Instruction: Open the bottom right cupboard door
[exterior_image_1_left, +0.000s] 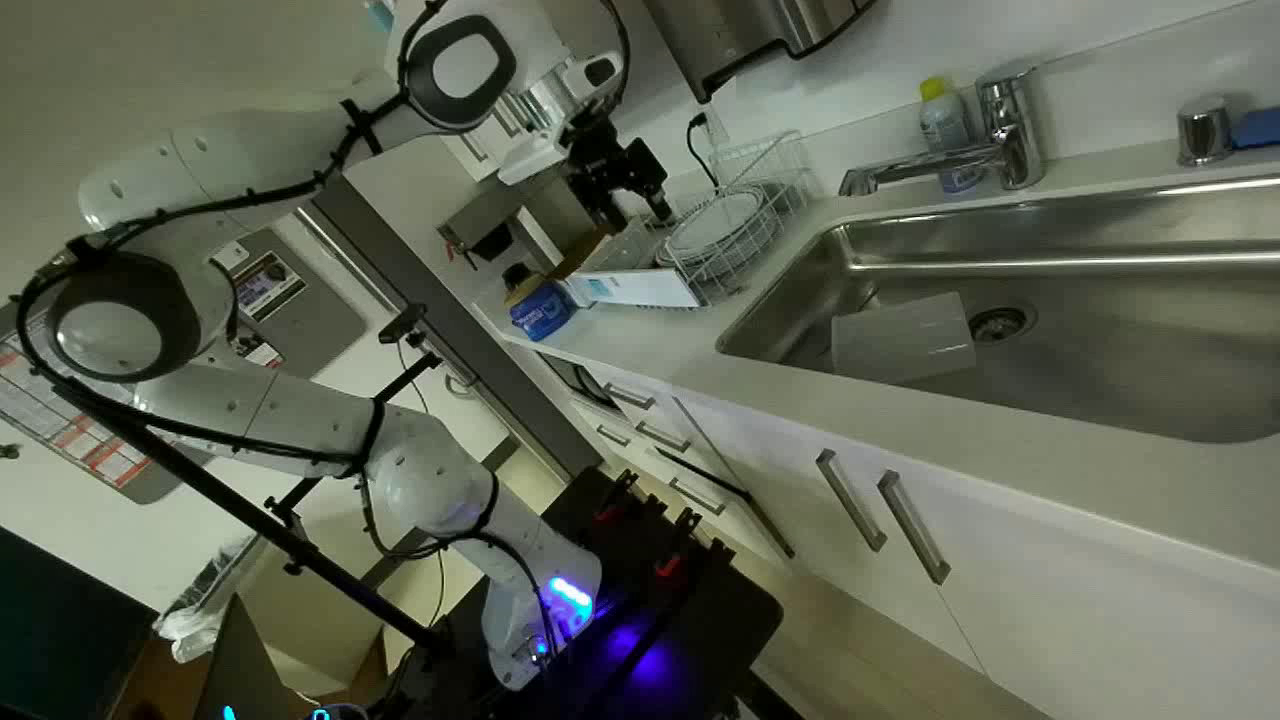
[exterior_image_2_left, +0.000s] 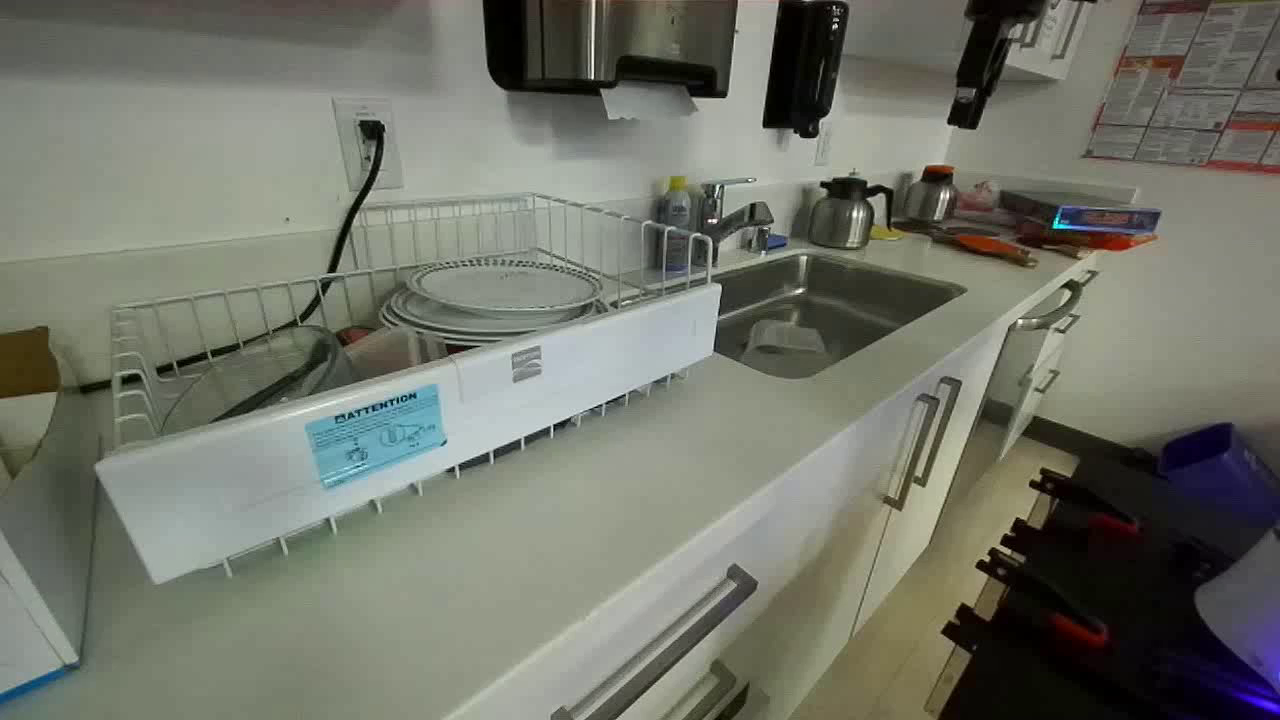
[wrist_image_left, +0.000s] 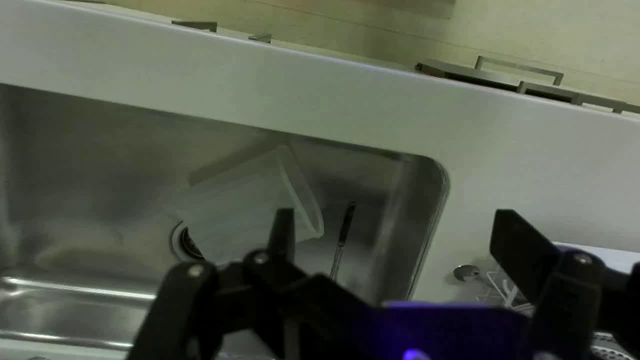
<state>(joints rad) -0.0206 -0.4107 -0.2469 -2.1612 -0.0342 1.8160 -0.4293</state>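
Observation:
The bottom right cupboard door (exterior_image_1_left: 1090, 625) is a flat white panel below the sink, flush with its twin door to the left. It also shows in an exterior view (exterior_image_2_left: 905, 545). Its slim silver bar handle (exterior_image_1_left: 912, 525) is upright near the door's left edge, beside the twin's handle (exterior_image_1_left: 850, 500). In the wrist view, only a small piece of the door's handle (wrist_image_left: 195, 25) shows past the counter edge. My gripper (exterior_image_1_left: 635, 210) is high above the counter, well apart from the door. In the wrist view, its fingers (wrist_image_left: 395, 212) are wide apart with nothing between them.
The sink (exterior_image_1_left: 850, 262) holds a translucent container (wrist_image_left: 245, 205) and a knife (wrist_image_left: 345, 225). A white dish rack (exterior_image_2_left: 410, 430) with plates stands left of it. A faucet (exterior_image_1_left: 1010, 130) and a towel dispenser (exterior_image_2_left: 620, 50) are behind. My arm stands on a black cart (exterior_image_1_left: 690, 620) before the cabinets.

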